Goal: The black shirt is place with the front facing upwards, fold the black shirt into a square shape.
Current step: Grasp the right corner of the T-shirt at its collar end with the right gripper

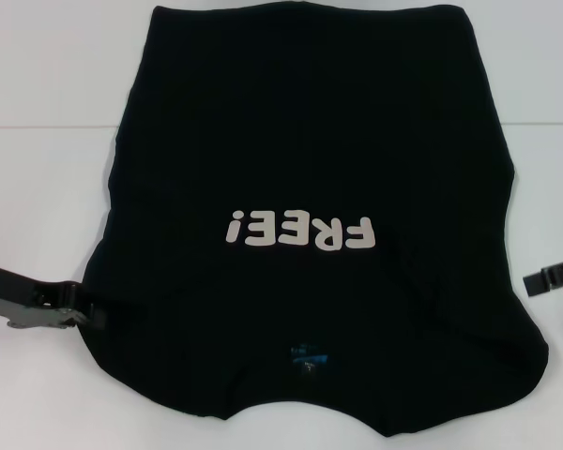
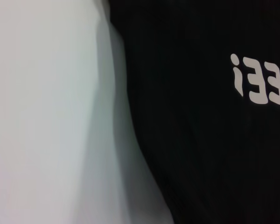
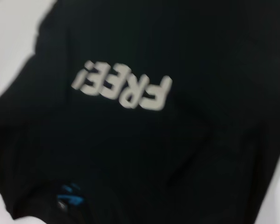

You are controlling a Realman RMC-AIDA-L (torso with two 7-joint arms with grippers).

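Observation:
The black shirt (image 1: pixel 310 169) lies flat on the white table with its front up, collar toward me and hem at the far side. Its pale "FREE!" lettering (image 1: pixel 298 231) reads upside down, and a small blue neck label (image 1: pixel 311 357) shows by the collar. My left gripper (image 1: pixel 90 314) sits low at the shirt's left edge, at or just off the cloth near the shoulder. My right gripper (image 1: pixel 537 281) hovers just off the right edge, apart from the cloth. The left wrist view shows the shirt (image 2: pixel 205 140) and its side edge. The right wrist view shows the lettering (image 3: pixel 123 86) and label (image 3: pixel 67 198).
The white table (image 1: pixel 47 187) shows bare on both sides of the shirt and also fills one side of the left wrist view (image 2: pixel 37 112). The shirt's collar end reaches the near edge of the head view.

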